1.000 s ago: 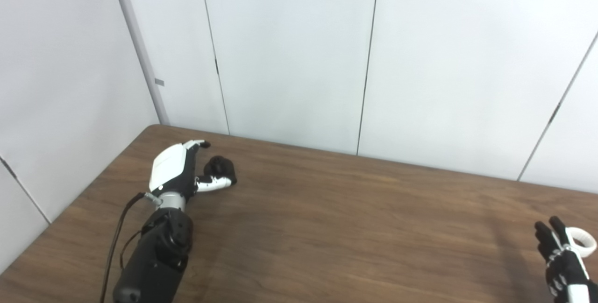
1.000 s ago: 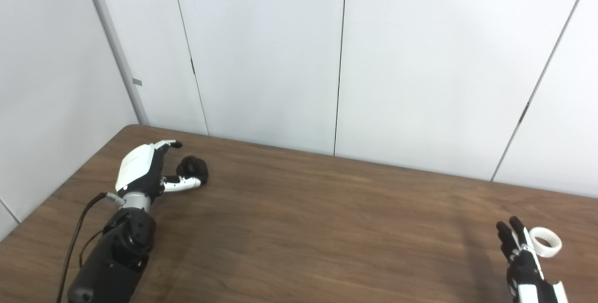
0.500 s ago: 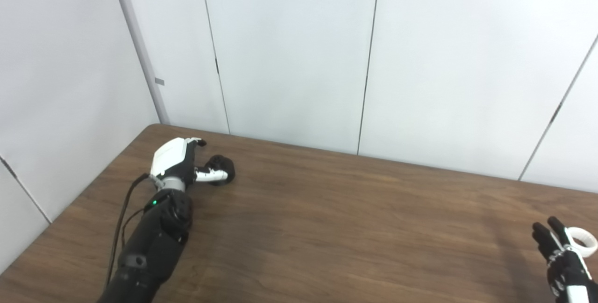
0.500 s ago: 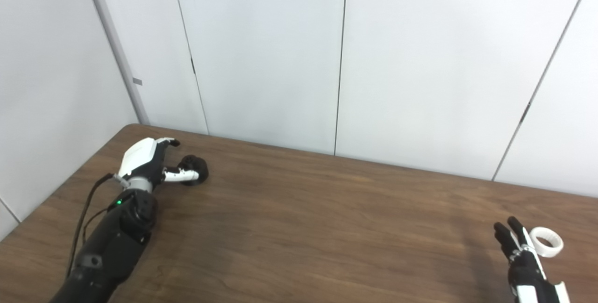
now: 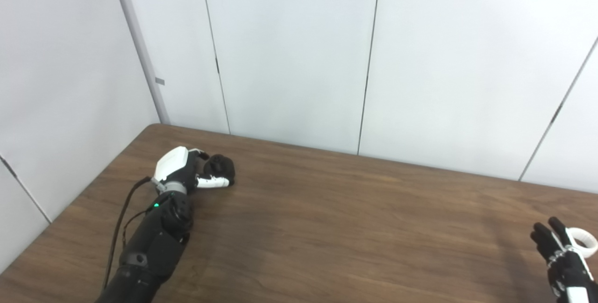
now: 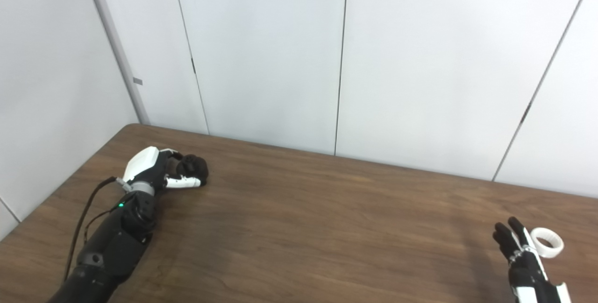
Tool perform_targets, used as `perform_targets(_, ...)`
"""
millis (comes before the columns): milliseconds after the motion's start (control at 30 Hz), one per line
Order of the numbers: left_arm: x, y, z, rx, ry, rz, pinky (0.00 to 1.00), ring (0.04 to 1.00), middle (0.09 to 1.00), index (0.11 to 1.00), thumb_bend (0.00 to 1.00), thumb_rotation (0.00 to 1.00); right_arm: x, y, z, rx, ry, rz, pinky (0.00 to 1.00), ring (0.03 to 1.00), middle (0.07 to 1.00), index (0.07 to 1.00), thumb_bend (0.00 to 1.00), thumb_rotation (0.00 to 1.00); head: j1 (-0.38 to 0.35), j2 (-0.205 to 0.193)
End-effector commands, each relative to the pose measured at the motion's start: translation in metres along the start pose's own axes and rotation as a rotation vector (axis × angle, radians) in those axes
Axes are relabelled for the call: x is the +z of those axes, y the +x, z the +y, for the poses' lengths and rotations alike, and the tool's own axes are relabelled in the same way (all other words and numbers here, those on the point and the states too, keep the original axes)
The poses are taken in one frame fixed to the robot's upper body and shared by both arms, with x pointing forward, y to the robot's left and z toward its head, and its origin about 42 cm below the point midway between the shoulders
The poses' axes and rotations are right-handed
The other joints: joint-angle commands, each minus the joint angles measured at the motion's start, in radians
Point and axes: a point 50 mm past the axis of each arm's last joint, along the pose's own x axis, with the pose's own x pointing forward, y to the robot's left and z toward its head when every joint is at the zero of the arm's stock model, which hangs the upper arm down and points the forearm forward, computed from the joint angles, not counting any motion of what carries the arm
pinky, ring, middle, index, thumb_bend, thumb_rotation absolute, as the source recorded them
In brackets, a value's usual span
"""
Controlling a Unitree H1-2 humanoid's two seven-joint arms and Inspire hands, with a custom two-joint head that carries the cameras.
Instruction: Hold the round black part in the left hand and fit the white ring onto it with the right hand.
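The round black part (image 5: 221, 165) lies on the brown table (image 5: 336, 228) near its far left corner. My left hand (image 5: 181, 171) is around it, with the fingers curled over its top and the white thumb (image 5: 213, 182) against its near side. The part rests on the table. The white ring (image 6: 547, 242) lies flat on the table at the far right, also shown in the left eye view (image 5: 584, 242). My right hand (image 6: 520, 254) is open, fingers spread and pointing up, just left of the ring and not holding it.
White wall panels stand close behind the table's far edge and along its left side. A black cable (image 5: 122, 219) runs along my left forearm. The table's right edge is out of view.
My left hand's fingers have curled down onto the black part. My right hand has barely moved beside the ring.
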Motion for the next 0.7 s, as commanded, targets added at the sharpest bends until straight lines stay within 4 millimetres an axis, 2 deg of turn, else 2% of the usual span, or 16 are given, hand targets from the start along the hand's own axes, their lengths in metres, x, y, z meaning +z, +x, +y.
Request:
perform_targets(0,0.0141,0.0106,0.0342,0.072,0.001,-0.039,1.0,0.97,0.897,0.786,0.9,0.37,-0.0311,-0.0396,0.0019,-0.034,0.018,0.139,0.97,0.929,0.914,0.946,0.59,0.93,-0.001,0.002)
perform_targets(667,0.0135,0.0138,0.037,0.036,0.057,-0.042,1.0,0.972,0.896,0.762,0.86,0.4,-0.031,-0.0414,0.0039,-0.041,0.004,0.144,0.97,0.923,0.899,0.934,0.61,0.93,-0.009,0.008)
